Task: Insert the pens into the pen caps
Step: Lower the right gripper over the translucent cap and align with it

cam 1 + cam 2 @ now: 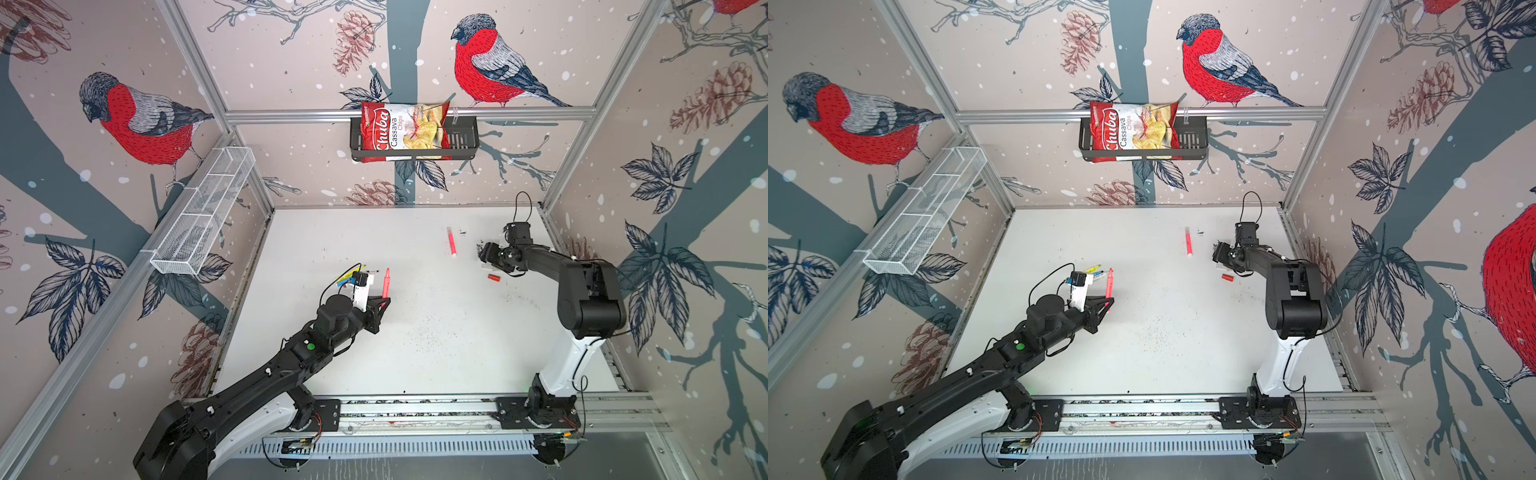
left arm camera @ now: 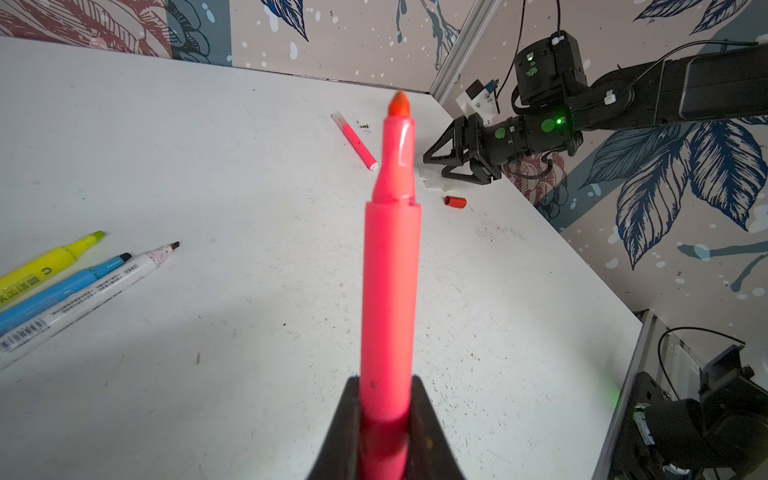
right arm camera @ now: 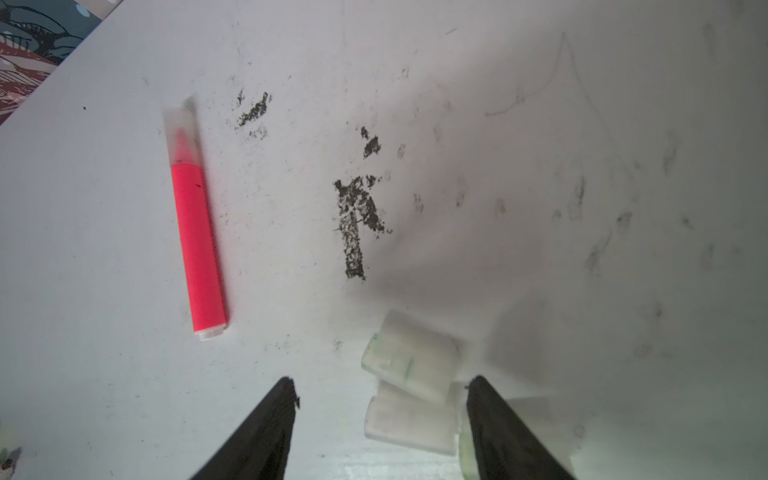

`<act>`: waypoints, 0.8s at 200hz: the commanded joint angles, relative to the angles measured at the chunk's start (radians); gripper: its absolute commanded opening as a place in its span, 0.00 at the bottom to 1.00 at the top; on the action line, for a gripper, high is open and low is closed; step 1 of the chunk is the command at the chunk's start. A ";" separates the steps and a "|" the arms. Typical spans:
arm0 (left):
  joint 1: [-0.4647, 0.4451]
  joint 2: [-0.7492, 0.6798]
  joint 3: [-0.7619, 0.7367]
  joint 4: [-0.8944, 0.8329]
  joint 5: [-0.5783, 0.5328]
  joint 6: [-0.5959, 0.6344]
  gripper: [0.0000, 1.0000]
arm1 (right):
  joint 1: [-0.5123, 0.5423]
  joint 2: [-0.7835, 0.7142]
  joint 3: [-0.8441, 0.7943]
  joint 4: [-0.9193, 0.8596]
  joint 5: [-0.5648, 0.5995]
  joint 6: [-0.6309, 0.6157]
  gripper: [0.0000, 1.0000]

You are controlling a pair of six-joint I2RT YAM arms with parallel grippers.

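Nearest the viewer, a metal rail [image 1: 415, 409] along the front edge of a white table [image 1: 415, 340] carries the black left arm [image 1: 257, 374] and right arm [image 1: 582, 291]. High on the left wall hangs a white mesh basket [image 1: 199, 216].

At the left of the table, three uncapped pens lie side by side: a yellow pen [image 2: 54, 259], a blue pen [image 2: 62, 291] and a white pen [image 2: 95, 291] with a dark tip. Just to their right, the left gripper [image 2: 384, 399] is clamped on the rear end of a neon pink pen [image 2: 390, 291]. It stands up across the jaws, its orange-red tip bare and pointing up.

On the back wall, a black wire shelf [image 1: 465, 137] holds a red bag of chips [image 1: 399, 129]. Right of centre, toward the back, a second neon pink pen [image 3: 197, 241] lies flat with a translucent cap [image 3: 183, 133] over its tip.

Farther right, a small red cap [image 1: 493, 277] lies alone on the table. Just behind it, the right gripper [image 3: 382, 380] sits low with its fingers apart, straddling two whitish clear caps [image 3: 411, 361] that lie touching. One finger stands clear of them; the other is just beside them.
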 commanded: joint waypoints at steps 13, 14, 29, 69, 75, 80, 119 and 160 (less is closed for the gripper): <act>0.001 -0.006 -0.002 0.003 -0.016 0.013 0.00 | 0.013 -0.016 -0.009 -0.007 0.024 -0.005 0.67; 0.001 -0.006 -0.002 0.002 -0.016 0.014 0.00 | 0.014 -0.017 -0.009 -0.007 0.024 -0.005 0.67; 0.001 -0.006 -0.001 0.001 -0.014 0.013 0.00 | 0.017 -0.010 -0.013 -0.006 0.022 -0.006 0.67; 0.000 -0.025 -0.005 -0.015 -0.026 0.017 0.00 | 0.028 0.000 -0.028 0.006 0.013 0.003 0.67; 0.001 -0.027 -0.005 -0.017 -0.029 0.017 0.00 | 0.032 0.000 -0.032 0.006 0.014 0.003 0.67; 0.000 -0.030 -0.006 -0.015 -0.032 0.018 0.00 | 0.036 -0.002 -0.033 0.009 0.016 0.004 0.67; 0.000 -0.027 -0.007 -0.013 -0.034 0.018 0.00 | 0.062 -0.019 -0.077 0.036 -0.006 0.024 0.67; 0.000 -0.026 -0.013 -0.006 -0.038 0.016 0.00 | 0.090 -0.063 -0.144 0.112 -0.135 0.049 0.67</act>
